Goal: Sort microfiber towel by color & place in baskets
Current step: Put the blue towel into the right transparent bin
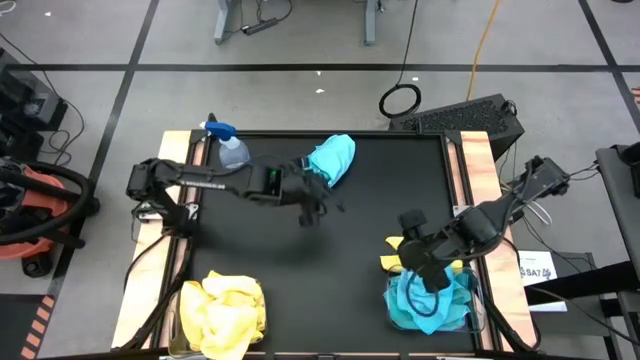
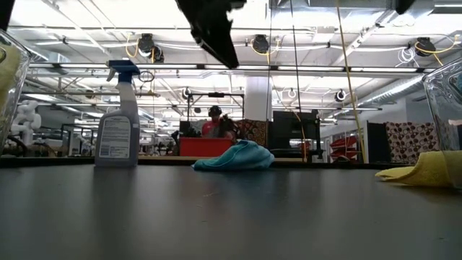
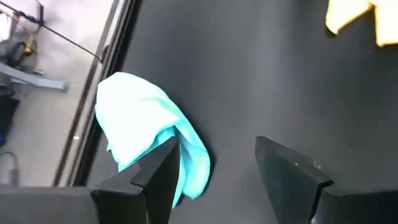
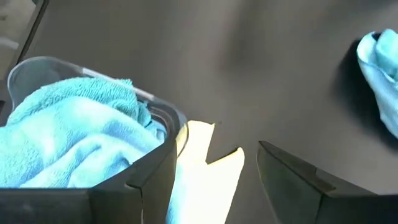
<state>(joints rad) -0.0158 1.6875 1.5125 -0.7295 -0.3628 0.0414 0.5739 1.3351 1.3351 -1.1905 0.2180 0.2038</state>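
A loose turquoise towel (image 1: 333,158) (image 2: 234,157) (image 3: 143,134) lies crumpled on the mat by the table's far edge. My left gripper (image 1: 315,205) (image 3: 217,177) is open and raised above the mat just near of that towel. One yellow towel (image 1: 393,262) (image 2: 426,170) (image 4: 205,174) lies flat beside the right basket (image 1: 470,300) (image 4: 165,115), which holds turquoise towels (image 1: 430,300). My right gripper (image 1: 410,235) (image 4: 214,177) hovers open over that yellow towel. The left basket (image 1: 175,320) holds yellow towels (image 1: 230,305).
A clear spray bottle with a blue trigger (image 1: 225,145) (image 2: 119,115) stands at the far left of the mat. Bare black mat (image 1: 300,260) lies between the two baskets. Wooden strips (image 1: 478,165) border the mat left and right. A person shows far back in the room (image 2: 214,123).
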